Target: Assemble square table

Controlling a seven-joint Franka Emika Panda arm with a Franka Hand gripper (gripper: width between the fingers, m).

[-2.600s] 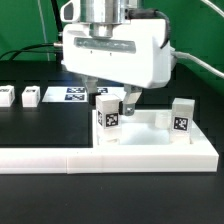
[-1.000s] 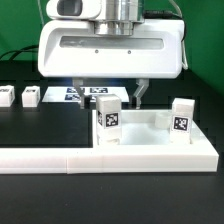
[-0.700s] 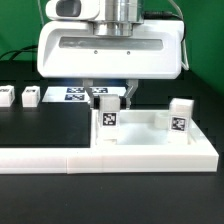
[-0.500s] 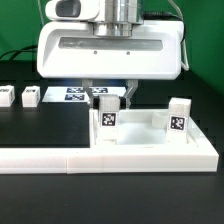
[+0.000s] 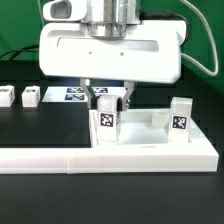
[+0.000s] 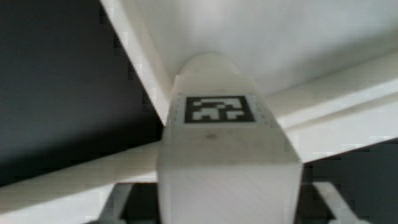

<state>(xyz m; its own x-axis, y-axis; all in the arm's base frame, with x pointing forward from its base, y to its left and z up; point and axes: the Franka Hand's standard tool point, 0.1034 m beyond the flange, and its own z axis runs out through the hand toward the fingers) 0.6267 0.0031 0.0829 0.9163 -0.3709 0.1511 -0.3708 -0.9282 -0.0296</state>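
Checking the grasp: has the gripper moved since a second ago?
Yes. The gripper closed inward onto the upright leg, which stayed on the tabletop corner.

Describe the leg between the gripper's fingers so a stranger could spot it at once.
Find the big white gripper in mid-picture, above the white tabletop. The held leg stands upright at the tabletop's corner on the exterior view's left, tag facing the camera. Unlike the other leg at that view's right, it sits clamped between the fingers.
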